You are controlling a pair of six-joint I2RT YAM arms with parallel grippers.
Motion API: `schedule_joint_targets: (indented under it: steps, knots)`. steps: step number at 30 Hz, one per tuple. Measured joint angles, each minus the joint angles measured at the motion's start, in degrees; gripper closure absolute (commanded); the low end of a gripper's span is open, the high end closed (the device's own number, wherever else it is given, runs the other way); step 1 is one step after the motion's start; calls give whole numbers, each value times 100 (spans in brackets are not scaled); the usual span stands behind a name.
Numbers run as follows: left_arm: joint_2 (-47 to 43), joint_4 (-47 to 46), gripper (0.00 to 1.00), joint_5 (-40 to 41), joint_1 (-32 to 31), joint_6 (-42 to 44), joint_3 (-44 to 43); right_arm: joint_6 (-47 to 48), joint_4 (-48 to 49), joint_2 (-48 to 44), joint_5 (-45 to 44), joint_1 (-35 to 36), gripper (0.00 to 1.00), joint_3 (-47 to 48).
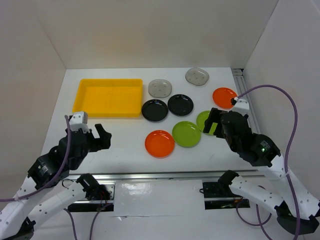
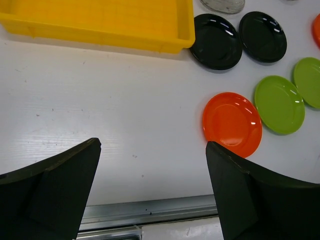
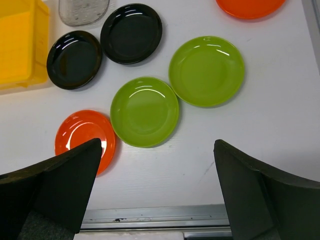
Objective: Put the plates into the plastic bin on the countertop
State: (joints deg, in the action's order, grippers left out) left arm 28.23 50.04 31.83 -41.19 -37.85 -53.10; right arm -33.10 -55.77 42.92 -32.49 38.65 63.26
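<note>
The left end effector [image 1: 103, 136] hangs over the table [image 1: 125, 150] on the near side of the bin [image 1: 107, 115]. Its fingers are spread wide with nothing between them, so it is released. I judge it is held there because this arm is the closest to the bin and to the nearer plates. The bin sits toward the far left of the table and no plate lies in it, so the task looks to be at its start.

All eight plates lie flat on the table to the right of the bin. Just beside the bin's right wall is a grey plate [image 1: 160, 88]. A black plate [image 1: 154, 110] lies just beside its near right corner, and an orange plate [image 1: 160, 143] lies nearer to the arms. Farther right of the bin come the second black plate [image 1: 180, 105] and a green plate [image 1: 186, 134]. Farthest from the bin are the second grey plate [image 1: 197, 76], the second green plate [image 1: 201, 120] and the second orange plate [image 1: 224, 95].

The right end effector [image 1: 212, 122] hovers above that second green plate, well apart from the bin. Its fingers are also wide apart and empty. It is probably placed there to take the plates that the left arm reaches poorly — the green one under it seems the likely first pick.
</note>
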Motion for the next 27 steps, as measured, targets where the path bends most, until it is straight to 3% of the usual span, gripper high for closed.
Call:
schedule_joint_targets:
  steps: [5,8,16,23,27]
  knots:
    - [496,-28,0,-136,0,-37,-2,-7,42,-162,39,0,0,-76]
    - [857,-131,0,-691,0,-321,-2,24,90,-422,173,0,0,-208]
    - [1770,-1891,0,-2264,0,-879,1174,160,273,-861,656,0,0,-295]
    - [2634,-3311,0,-2356,2,-1067,2026,315,704,-822,1222,0,0,-671]
    - [3300,-4118,7,-2358,48,-1062,2212,363,907,-638,1440,0,0,-673]
